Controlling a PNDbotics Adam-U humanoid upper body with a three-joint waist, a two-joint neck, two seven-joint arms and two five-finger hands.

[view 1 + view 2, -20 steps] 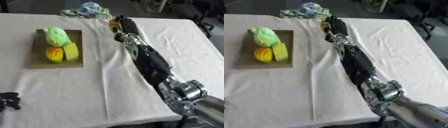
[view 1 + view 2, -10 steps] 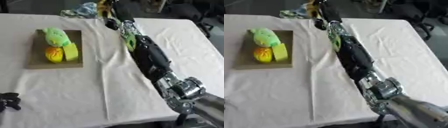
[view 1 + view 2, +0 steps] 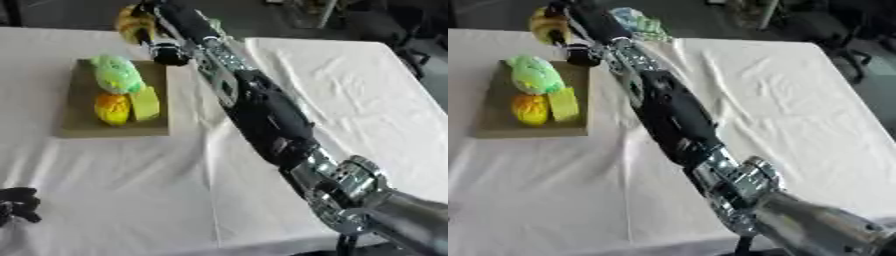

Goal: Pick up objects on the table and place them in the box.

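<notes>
The robot's right hand [image 3: 159,31], fingers curled around a yellow object [image 3: 136,22], hangs above the bench's far edge, just beyond the far end of the box [image 3: 79,125], which lies nearer and slightly left.

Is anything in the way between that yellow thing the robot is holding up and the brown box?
Nothing visible blocks it. The right robot hand holds the yellow object just beyond the box's far end. Three items already fill much of the box's middle.
</notes>
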